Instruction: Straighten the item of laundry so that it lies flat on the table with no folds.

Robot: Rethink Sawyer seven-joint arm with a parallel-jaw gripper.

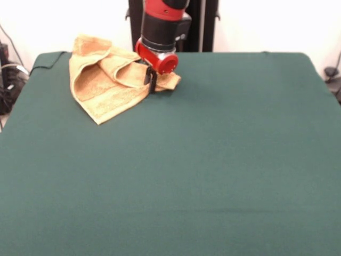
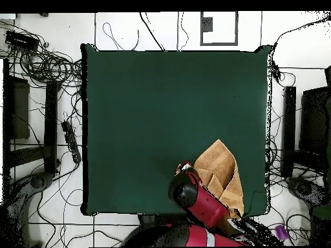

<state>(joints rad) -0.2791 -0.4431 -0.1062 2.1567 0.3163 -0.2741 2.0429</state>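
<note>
**Towel bunched at worktop's back corner, end effector down on it**

Front view: towel (image 1: 104, 85) lies crumpled near the worktop's (image 1: 213, 170) far edge, toward the picture's left. Several folds; layers overlap; one corner points toward the camera, another trails right under the arm. Paler band visible along a folded edge. No tag made out.

Arm (image 1: 160, 26) comes down from above, red and black. End effector (image 1: 151, 79) sits at the towel's right part, its dark tips down in the cloth. Looks pinched on a fold of towel, though the tips are partly hidden by the red wrist; spread between them cannot be read clearly.

Overhead view: towel (image 2: 222, 174) near the worktop's (image 2: 155, 116) bottom-right corner, close to the robot's base, folded to a rough triangle with its point toward the middle. Arm (image 2: 200, 200) covers its lower-left part. End effector (image 2: 183, 170) at the towel's left edge.

Rest of the green cloth smooth. Cables (image 2: 45, 64) on the floor around the worktop.
</note>
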